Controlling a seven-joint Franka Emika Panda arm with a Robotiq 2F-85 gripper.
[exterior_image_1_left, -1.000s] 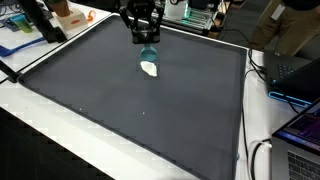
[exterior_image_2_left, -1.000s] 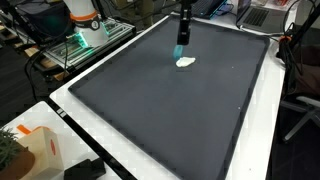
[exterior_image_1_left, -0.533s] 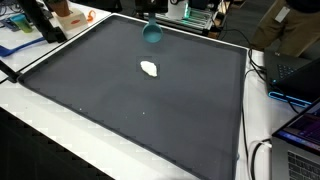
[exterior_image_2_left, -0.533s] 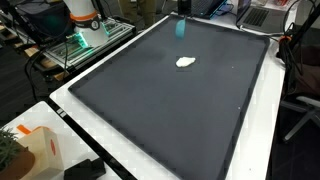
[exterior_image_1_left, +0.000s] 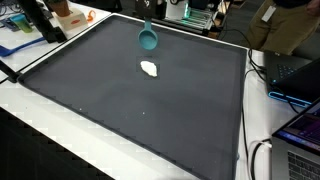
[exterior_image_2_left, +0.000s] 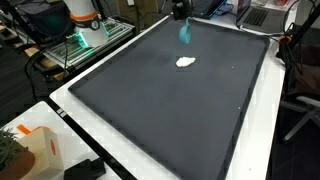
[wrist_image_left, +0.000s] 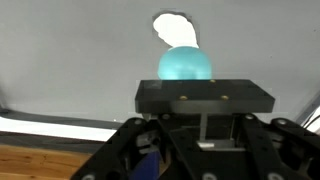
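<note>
Raised clear of the dark mat (exterior_image_1_left: 120, 100), the gripper (exterior_image_2_left: 180, 9) is clenched on the handle of a teal spoon (exterior_image_1_left: 148, 38). Its bowl hangs down above a white lump (exterior_image_1_left: 149, 69). Probably light, rigid, smooth plastic; grip at mid-handle.
</note>
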